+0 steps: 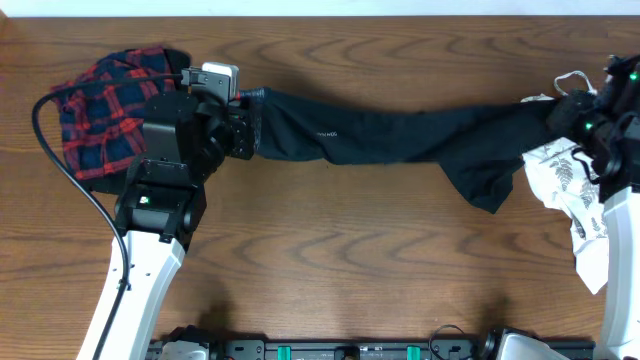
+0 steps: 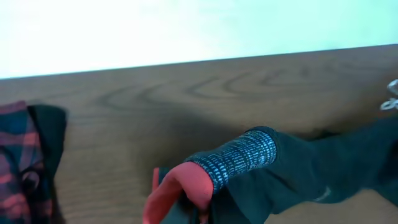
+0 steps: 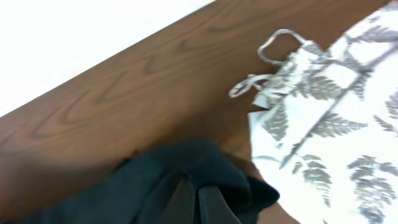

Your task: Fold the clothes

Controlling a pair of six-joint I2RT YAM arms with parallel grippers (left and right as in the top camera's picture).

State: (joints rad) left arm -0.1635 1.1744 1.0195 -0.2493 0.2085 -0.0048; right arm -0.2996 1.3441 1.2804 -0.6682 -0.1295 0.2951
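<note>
Waistband's coral lining (image 2: 183, 186) on leggings (image 1: 400, 135) shows only from left wrist.

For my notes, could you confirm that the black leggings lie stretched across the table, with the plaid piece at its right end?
Not quite: the overhead view shows the plaid piece at the left end; the leggings do stretch across the table.

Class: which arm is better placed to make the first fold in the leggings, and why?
Right, probably: the right gripper is shut on the leggings at their leg end, free to carry over to the waistband held by the left gripper.
</note>
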